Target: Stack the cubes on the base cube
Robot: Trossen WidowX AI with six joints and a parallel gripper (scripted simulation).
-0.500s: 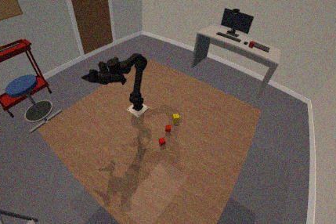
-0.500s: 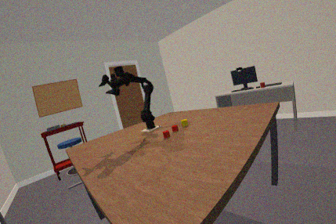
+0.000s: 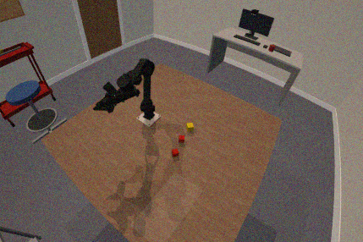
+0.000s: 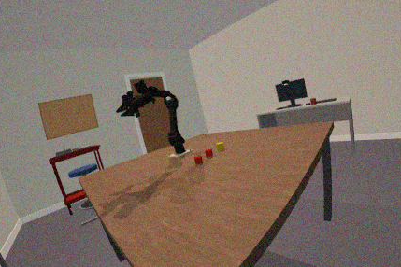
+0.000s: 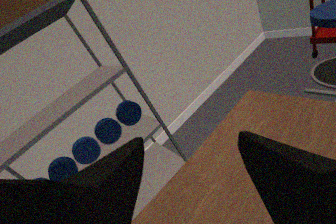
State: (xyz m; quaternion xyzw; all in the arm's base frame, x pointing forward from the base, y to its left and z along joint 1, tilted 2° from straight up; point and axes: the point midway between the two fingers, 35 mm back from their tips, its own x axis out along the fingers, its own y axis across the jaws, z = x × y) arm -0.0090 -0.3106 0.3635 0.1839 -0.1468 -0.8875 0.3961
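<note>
Three small cubes stand apart on the wooden table. A yellow cube (image 3: 189, 125) (image 4: 220, 147) is farthest back, one red cube (image 3: 181, 138) (image 4: 208, 153) is in the middle, and another red cube (image 3: 175, 152) (image 4: 198, 160) is nearest the front. No cube rests on another. My gripper (image 3: 102, 108) (image 4: 125, 112) (image 5: 191, 142) is open and empty, raised high above the table's left part, well away from the cubes. In the wrist view its two black fingers stand apart with nothing between them. No cube shows in the wrist view.
The wooden table (image 3: 225, 169) (image 4: 249, 201) (image 5: 215, 165) carries the arm's white base plate (image 3: 148, 122), to the left of the cubes. A blue stool (image 3: 23, 92), a red cart (image 3: 13, 103) and a desk (image 3: 259, 50) stand beyond it. A shelf rack with dark blue round things shows in the wrist view.
</note>
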